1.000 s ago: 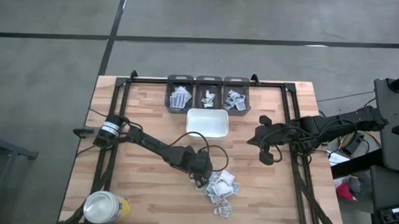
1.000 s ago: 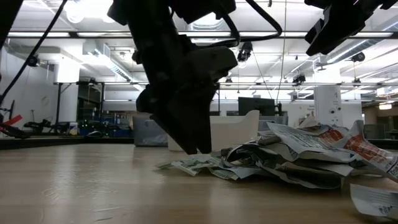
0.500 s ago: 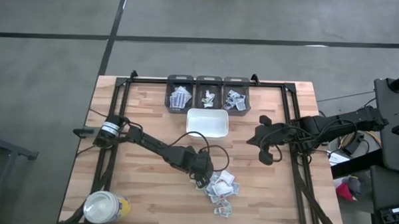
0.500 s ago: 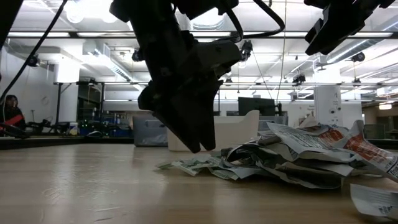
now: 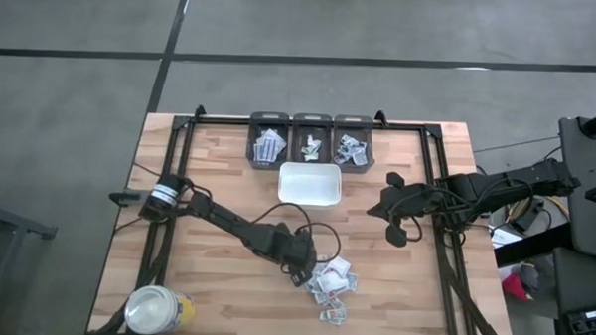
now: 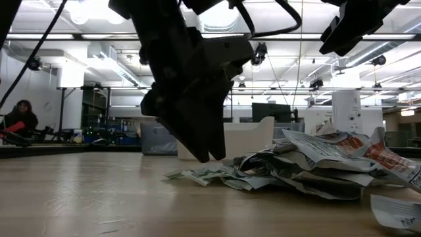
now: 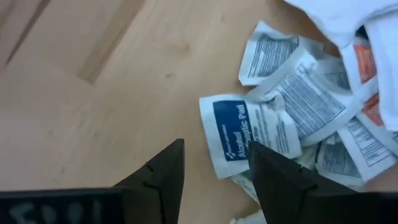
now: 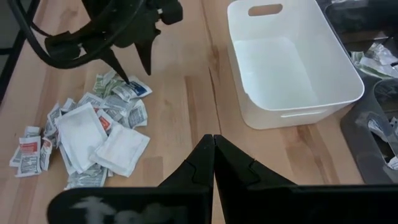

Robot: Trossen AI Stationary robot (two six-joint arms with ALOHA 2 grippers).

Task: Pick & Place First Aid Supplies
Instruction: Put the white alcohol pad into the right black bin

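Many packets (image 5: 331, 281) litter the wooden table (image 5: 219, 165).

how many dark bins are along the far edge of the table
3: the left bin, the middle bin and the right bin stand side by side behind the white tray.

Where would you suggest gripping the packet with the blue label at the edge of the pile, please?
Probably by the blue-label end of the packet. That end juts from the pile onto bare table, while its far end lies on top of neighbours. It lies flat, so come from above on the bare-wood side; the open left gripper already straddles that edge.
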